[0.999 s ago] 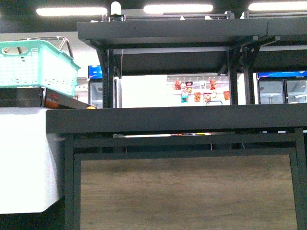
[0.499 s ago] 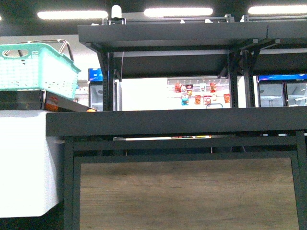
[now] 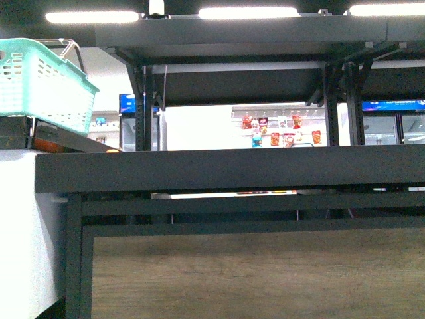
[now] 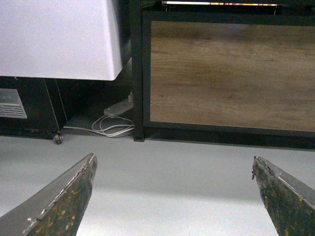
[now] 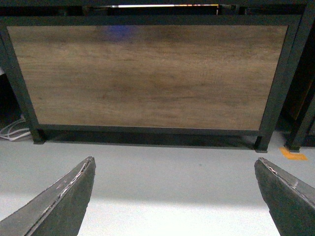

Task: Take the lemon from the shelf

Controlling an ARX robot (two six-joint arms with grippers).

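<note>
Lemon: you can't tell where it sits from these views. Shelf (image 3: 232, 169) fills your front view: thick dark tier across middle, second tier above, wood panel (image 3: 252, 272) below in black frame. Teal basket (image 3: 46, 86) far left, raised above tier level. Small orange speck (image 3: 113, 150) at tier's left end, too small to name. Left gripper (image 4: 173, 162) spread wide, holding nothing, above grey floor, facing panel's left end and white cabinet (image 4: 59, 39). Right gripper (image 5: 174, 162) likewise wide apart, empty, facing panel squarely.
</note>
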